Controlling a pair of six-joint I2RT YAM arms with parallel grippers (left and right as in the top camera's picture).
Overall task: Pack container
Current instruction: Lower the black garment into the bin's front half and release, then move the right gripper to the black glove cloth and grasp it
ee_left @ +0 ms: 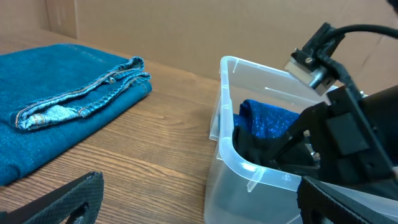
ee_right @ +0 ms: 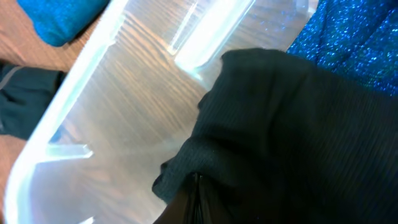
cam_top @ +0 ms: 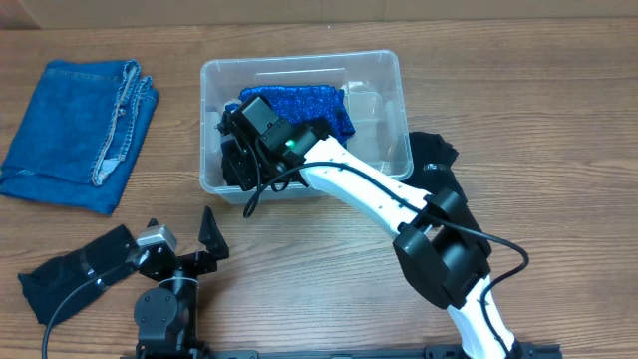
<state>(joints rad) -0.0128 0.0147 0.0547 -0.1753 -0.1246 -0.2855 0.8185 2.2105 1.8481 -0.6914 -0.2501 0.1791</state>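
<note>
The clear container (cam_top: 384,75) stands at the table's back centre. Inside lie a sparkly blue cloth (cam_top: 309,103) and a black garment (cam_top: 237,172) at its left end. My right gripper (cam_top: 242,150) reaches down into the left end of the container. In the right wrist view it (ee_right: 198,196) is shut on the black garment (ee_right: 280,124), beside the blue cloth (ee_right: 354,43) and the container wall (ee_right: 124,81). My left gripper (cam_top: 181,239) is open and empty, well above the table in front of the container. In the left wrist view its jaws (ee_left: 205,202) face the container's near corner (ee_left: 249,168).
Folded blue jeans (cam_top: 80,120) lie at the back left, also in the left wrist view (ee_left: 62,106). A black cloth (cam_top: 70,269) lies at the front left by my left arm. Another black garment (cam_top: 434,160) lies right of the container, partly under my right arm.
</note>
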